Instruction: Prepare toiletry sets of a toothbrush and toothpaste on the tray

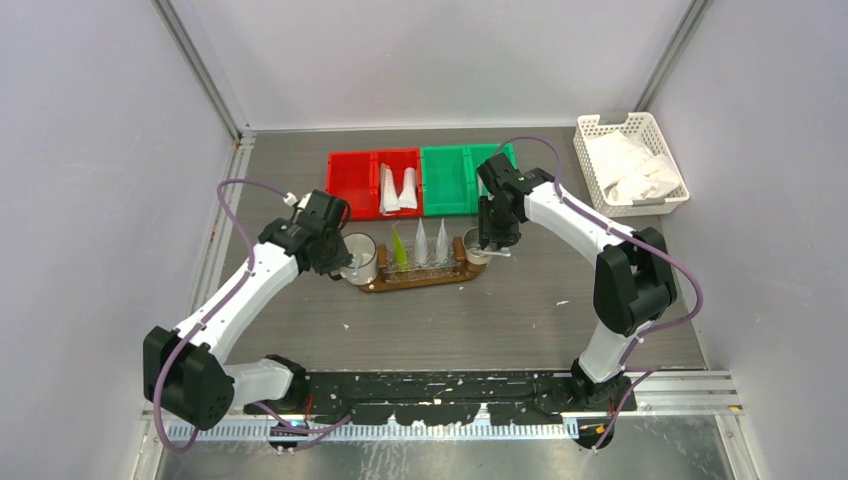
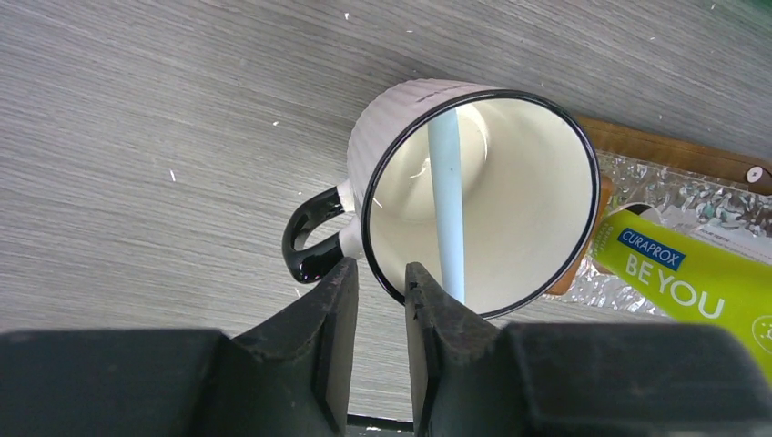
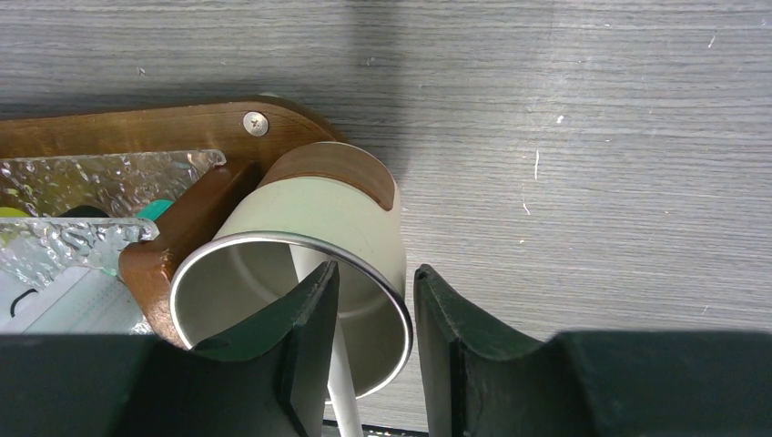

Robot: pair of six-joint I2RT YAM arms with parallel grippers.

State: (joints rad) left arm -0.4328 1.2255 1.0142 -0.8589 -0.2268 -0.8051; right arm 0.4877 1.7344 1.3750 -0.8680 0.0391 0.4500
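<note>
Left gripper [image 2: 380,273], jaws narrowly apart and empty, hangs over the mug [image 2: 401,109] rim, with the blue toothbrush [image 2: 446,200] just to its right inside. Right gripper [image 3: 376,273] straddles the cup [image 3: 328,218] rim, its jaws apart and the white toothbrush [image 3: 340,391] loose between them. Best to lift both straight up, clear of the rims.

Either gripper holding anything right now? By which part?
No. The left gripper straddles the mug rim beside its handle; the right gripper straddles the cream cup rim. Neither is clamped.
</note>
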